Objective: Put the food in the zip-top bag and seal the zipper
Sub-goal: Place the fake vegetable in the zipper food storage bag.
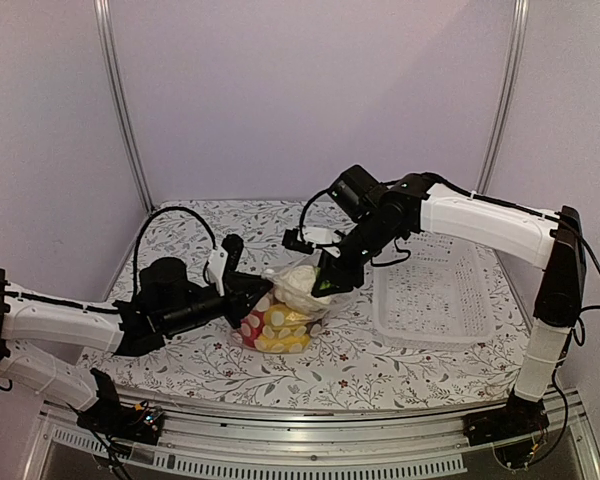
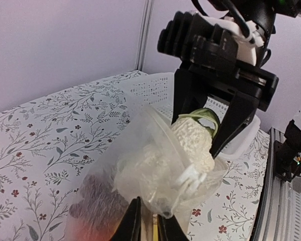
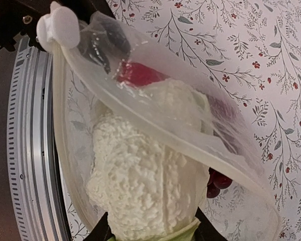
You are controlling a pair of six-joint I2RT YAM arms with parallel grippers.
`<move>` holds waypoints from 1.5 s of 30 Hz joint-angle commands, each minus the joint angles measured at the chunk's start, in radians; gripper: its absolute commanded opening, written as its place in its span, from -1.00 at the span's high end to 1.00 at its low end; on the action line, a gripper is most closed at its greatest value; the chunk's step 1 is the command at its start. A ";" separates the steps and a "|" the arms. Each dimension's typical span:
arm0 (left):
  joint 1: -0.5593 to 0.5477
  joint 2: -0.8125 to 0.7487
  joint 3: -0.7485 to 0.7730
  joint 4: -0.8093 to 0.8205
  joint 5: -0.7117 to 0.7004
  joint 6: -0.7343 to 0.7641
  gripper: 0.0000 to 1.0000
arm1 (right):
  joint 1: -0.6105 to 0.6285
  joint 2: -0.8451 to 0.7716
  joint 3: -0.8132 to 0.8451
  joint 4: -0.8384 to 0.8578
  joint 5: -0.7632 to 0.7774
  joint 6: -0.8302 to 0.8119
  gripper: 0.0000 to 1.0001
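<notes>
The clear zip-top bag (image 1: 280,318) lies mid-table with its mouth raised; yellow pieces (image 1: 280,325), a red pepper (image 3: 135,75) and dark grapes (image 3: 218,181) show through it. My right gripper (image 3: 155,236) is partly open around the white cauliflower (image 3: 140,175), which sits partway inside the mouth, between the two lips. The zipper (image 3: 190,145) runs across it, with a white slider (image 3: 57,25) at one end. My left gripper (image 2: 149,221) is at the left side of the bag's mouth. Its fingers stand a narrow gap apart with bag film at the tips. Whether they pinch the film does not show.
A white slotted basket (image 1: 435,290) stands to the right of the bag, under the right arm. Purple walls close the back and sides. A metal rail (image 1: 280,440) runs along the table's near edge.
</notes>
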 commanded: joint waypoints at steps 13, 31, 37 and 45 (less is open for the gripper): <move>-0.011 -0.094 -0.023 -0.024 -0.002 0.021 0.45 | 0.006 0.011 0.033 -0.018 -0.007 0.003 0.24; -0.010 -0.087 0.029 -0.083 -0.023 0.080 0.98 | 0.033 0.047 0.038 -0.010 -0.014 -0.012 0.21; -0.010 -0.096 0.031 -0.081 -0.026 0.077 1.00 | 0.041 0.089 0.044 0.060 0.007 0.038 0.16; -0.010 -0.143 -0.025 -0.044 -0.089 0.064 1.00 | 0.054 0.110 0.076 0.006 -0.001 0.040 -0.34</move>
